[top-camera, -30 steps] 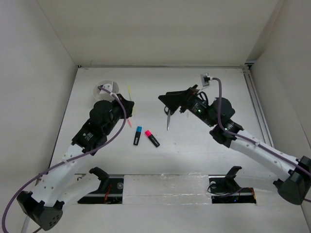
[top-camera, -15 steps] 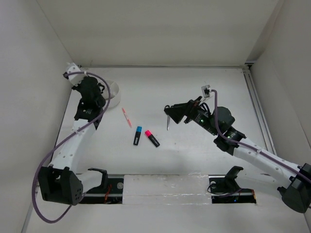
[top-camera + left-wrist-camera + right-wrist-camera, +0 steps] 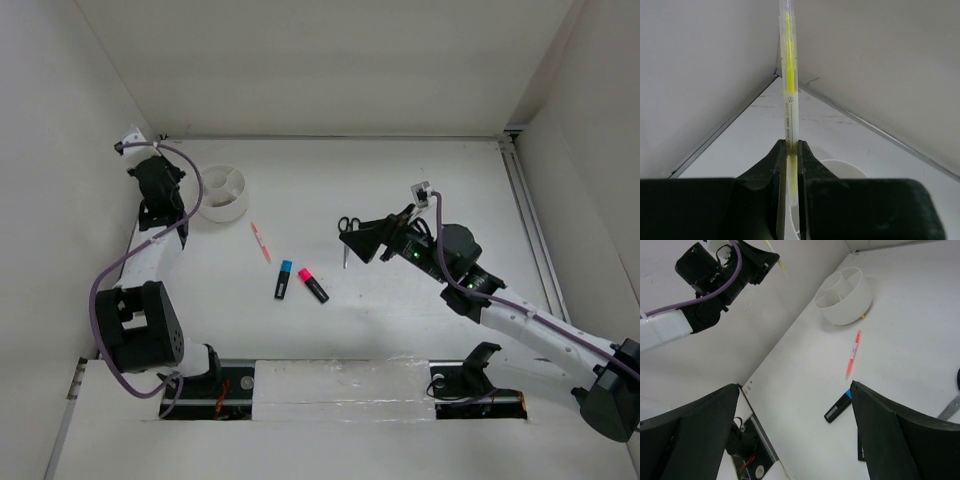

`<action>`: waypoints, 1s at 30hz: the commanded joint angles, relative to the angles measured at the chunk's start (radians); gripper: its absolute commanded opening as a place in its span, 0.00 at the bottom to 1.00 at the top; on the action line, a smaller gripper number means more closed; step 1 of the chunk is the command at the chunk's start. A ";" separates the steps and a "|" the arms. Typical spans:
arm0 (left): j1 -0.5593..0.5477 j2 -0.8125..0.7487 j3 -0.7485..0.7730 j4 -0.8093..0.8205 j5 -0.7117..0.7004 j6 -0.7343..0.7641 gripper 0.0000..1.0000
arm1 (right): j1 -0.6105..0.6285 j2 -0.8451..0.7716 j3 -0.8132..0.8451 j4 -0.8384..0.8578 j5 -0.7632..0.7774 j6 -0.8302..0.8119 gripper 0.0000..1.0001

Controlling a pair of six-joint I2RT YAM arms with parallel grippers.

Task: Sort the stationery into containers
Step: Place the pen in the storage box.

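Note:
My left gripper (image 3: 791,145) is shut on the thin yellow pen (image 3: 789,75) and holds it in the air at the far left, next to the wall and just left of the round white divided bowl (image 3: 222,191). It also shows in the top view (image 3: 163,181). The pink pen (image 3: 261,242), the blue-capped highlighter (image 3: 284,279) and the pink-capped highlighter (image 3: 313,285) lie mid-table. The black-handled scissors (image 3: 346,228) lie under my right gripper (image 3: 360,240), which is open, empty and above the table. A tiny tan bit (image 3: 863,316) sits at the bowl's foot (image 3: 845,295).
White walls close in the table on the left, back and right. A metal rail (image 3: 525,215) runs along the right edge. The arm bases and a slot with cables (image 3: 340,385) line the near edge.
My left gripper swung with the yellow pen to the far left, beside the bowl. My right arm drew back slightly and lowered over the scissors.

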 commanded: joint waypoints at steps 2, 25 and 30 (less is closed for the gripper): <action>0.094 0.005 -0.013 0.141 0.316 -0.036 0.00 | -0.013 -0.016 -0.014 0.029 -0.022 -0.026 0.99; 0.103 0.174 -0.022 0.136 0.585 0.111 0.00 | -0.013 -0.082 -0.032 -0.007 -0.088 -0.026 0.99; 0.103 0.192 -0.035 0.136 0.539 0.130 0.00 | -0.013 -0.082 -0.032 -0.007 -0.088 -0.026 0.99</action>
